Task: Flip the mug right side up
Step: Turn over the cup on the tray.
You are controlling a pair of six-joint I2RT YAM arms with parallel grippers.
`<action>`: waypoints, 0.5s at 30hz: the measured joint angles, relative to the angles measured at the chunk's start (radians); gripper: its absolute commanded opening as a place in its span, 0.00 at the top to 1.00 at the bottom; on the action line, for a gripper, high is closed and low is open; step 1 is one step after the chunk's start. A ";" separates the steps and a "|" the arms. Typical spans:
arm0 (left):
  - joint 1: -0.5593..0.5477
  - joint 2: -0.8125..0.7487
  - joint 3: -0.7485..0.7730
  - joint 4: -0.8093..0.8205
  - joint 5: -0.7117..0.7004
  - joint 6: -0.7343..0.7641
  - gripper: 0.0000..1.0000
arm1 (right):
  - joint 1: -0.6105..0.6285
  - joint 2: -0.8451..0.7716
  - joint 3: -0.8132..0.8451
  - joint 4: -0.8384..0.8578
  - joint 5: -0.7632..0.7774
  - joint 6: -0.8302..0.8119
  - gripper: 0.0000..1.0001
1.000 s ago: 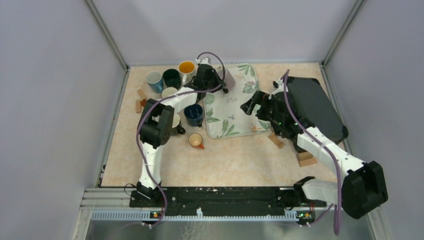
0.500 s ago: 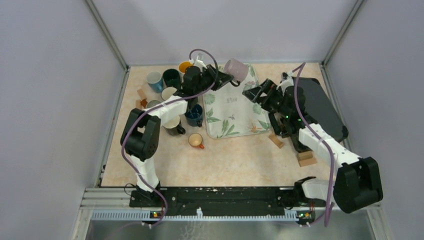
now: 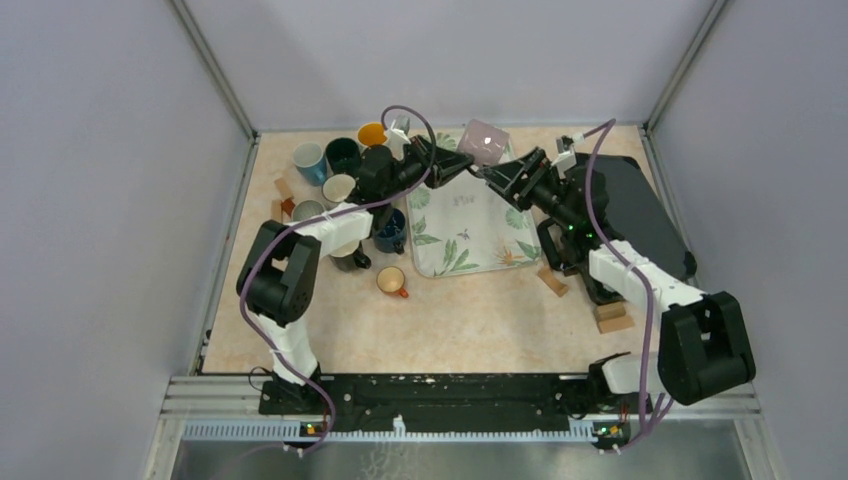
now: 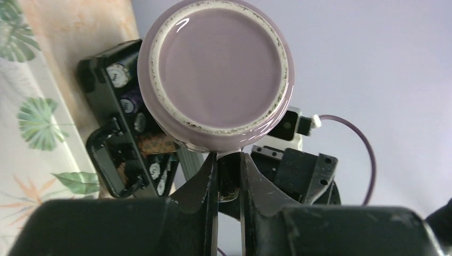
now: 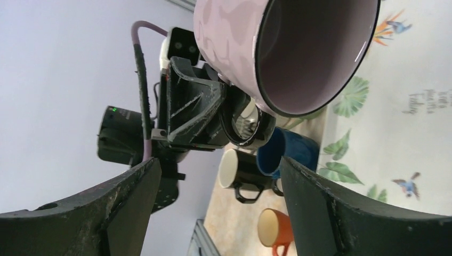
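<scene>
From the left wrist we see only the base of the purple mug (image 4: 218, 69); its mouth faces away, and its handle is mostly hidden between the pinched fingers of the left gripper (image 4: 228, 176). From the right wrist, the top edge cuts off the mug's upper side. The bottom edge clips the blurred fingers of the right gripper (image 5: 218, 176) and an orange mug (image 5: 274, 230). Lettering on the leaf-print mat (image 5: 426, 149) is too small to read.

mug (image 3: 485, 141): I raised it from low by the far-left corner of the mat (image 3: 465, 225), now up in the air, further right | left pincer (image 3: 458, 163): swung right with it, elbow shifted left | right pincer (image 3: 498, 176): I brought it in from the mat's right side, now just beside the mug, jaws slightly narrower
</scene>
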 measured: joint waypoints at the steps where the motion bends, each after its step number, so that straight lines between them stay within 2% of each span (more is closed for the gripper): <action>1: 0.000 -0.003 -0.006 0.018 0.003 -0.013 1.00 | 0.000 0.003 0.000 0.018 -0.005 0.019 0.22; 11: -0.014 -0.017 -0.029 0.163 0.014 -0.119 1.00 | 0.000 0.029 -0.004 0.156 -0.026 0.160 0.33; 15: -0.031 -0.017 -0.029 0.202 0.016 -0.145 1.00 | 0.000 0.039 -0.004 0.181 -0.027 0.196 0.41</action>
